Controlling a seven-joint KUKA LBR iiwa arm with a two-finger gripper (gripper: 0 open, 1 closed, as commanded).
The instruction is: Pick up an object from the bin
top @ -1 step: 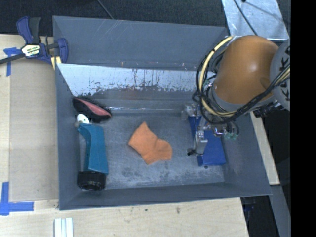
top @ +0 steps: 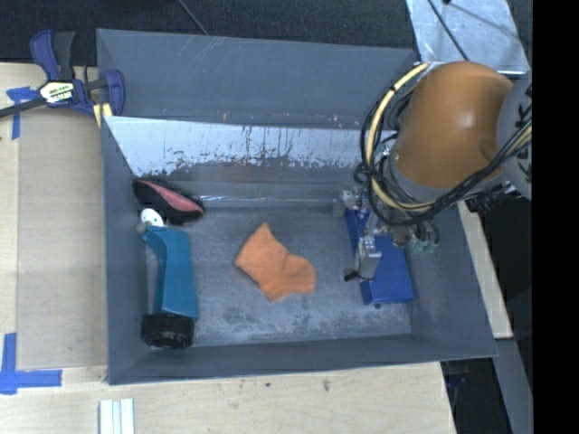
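My gripper [top: 366,259] hangs low at the right side of the bin, under the orange dome, its metal fingers pointing down beside a blue flat block [top: 391,277]. The block lies on the bin floor right under and just right of the fingers, partly covered by them. An orange crumpled cloth [top: 275,265] lies in the middle of the floor, a short way left of the gripper.
A blue bottle-like tool with a black cap [top: 172,283] lies along the left wall. A pink and black object [top: 169,200] and a small white piece [top: 150,217] sit at its upper end. The arm and cables cover the bin's right corner.
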